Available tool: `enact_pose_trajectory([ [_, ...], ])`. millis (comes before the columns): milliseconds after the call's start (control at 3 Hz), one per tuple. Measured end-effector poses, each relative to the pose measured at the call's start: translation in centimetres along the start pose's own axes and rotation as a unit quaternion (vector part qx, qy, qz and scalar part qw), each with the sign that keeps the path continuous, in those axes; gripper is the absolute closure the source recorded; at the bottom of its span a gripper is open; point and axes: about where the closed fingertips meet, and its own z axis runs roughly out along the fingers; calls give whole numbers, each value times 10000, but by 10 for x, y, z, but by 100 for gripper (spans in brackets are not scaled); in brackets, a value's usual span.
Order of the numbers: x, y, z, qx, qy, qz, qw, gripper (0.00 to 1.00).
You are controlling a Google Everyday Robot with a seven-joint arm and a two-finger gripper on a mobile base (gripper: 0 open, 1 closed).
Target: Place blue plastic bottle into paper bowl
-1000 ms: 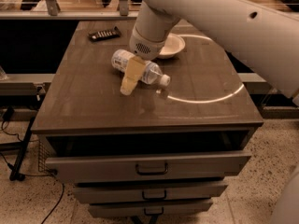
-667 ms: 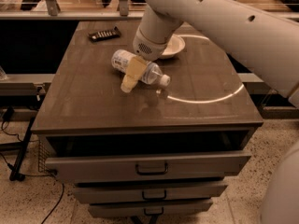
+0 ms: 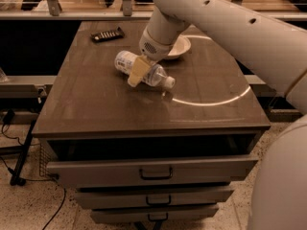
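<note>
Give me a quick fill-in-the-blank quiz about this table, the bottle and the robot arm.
1. The blue plastic bottle lies on its ____ on the table.
2. The gripper is at the ____, not at the paper bowl.
3. Under the table's top are three stacked ____.
Missing words: side; bottle; drawers.

The blue plastic bottle is laid on its side around the middle of the cabinet top, cap turned to the near right. The paper bowl is set just behind it, to the right. The gripper is positioned at the bottle's middle. A flat bar is found far left.
</note>
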Motion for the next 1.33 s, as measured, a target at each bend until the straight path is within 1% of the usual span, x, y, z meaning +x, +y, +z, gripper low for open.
enact_pose_trajectory([
  [333,-3,-1,1,-25,-48,76,10000,50],
  [667,-10,0,-13,130,-155,38,9998,81],
  [1000,-23,-15,-41,462,-398,-87,9981,100],
  [1333,-41,-48,-78,890,-767,-243,9928,100],
])
